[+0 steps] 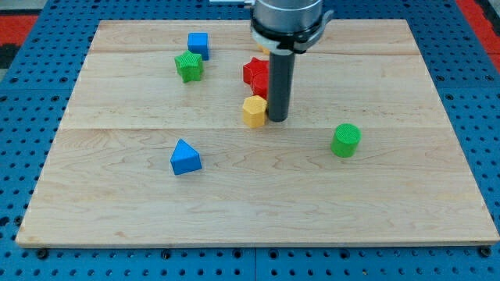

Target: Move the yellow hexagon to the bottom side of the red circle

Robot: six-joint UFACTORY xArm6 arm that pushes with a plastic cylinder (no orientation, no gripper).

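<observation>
The yellow hexagon [253,111] lies near the board's middle. My tip [278,119] stands right against its right side, touching or nearly touching it. Just above the hexagon sits a red block [254,73], partly hidden behind the rod; its shape looks star-like or faceted and I cannot tell it for sure. A second red piece shows at the rod's left edge, just above the hexagon.
A blue cube [198,44] and a green star-like block [188,66] sit at the upper left. A blue triangle [184,158] lies at the lower left. A green cylinder [345,140] stands at the right. The wooden board [250,211] rests on a blue pegboard.
</observation>
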